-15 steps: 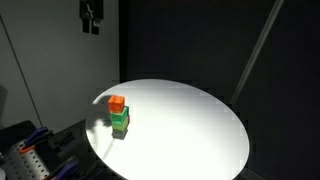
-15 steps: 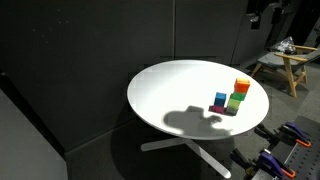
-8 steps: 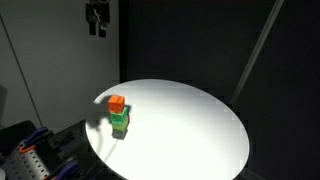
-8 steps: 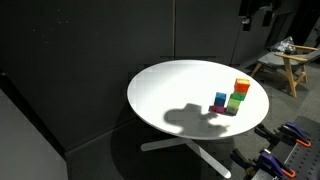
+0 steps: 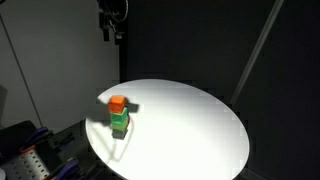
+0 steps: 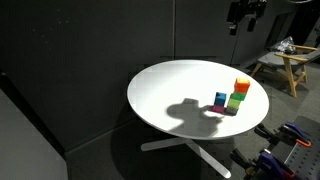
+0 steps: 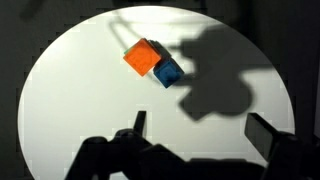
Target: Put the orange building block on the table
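Observation:
The orange building block sits on top of a short stack of green blocks near the edge of the round white table. It also shows in an exterior view and in the wrist view. A blue block stands on a pink block beside the stack, also in the wrist view. My gripper hangs high above the table, away from the blocks; it also shows in an exterior view. In the wrist view its fingers are spread apart with nothing between them.
The gripper's shadow falls on the tabletop. Dark panels surround the table. A wooden chair stands behind it, and tool racks sit low beside it.
My gripper has moved sideways over the table, high up, towards the middle of the tabletop. The blocks have not moved.

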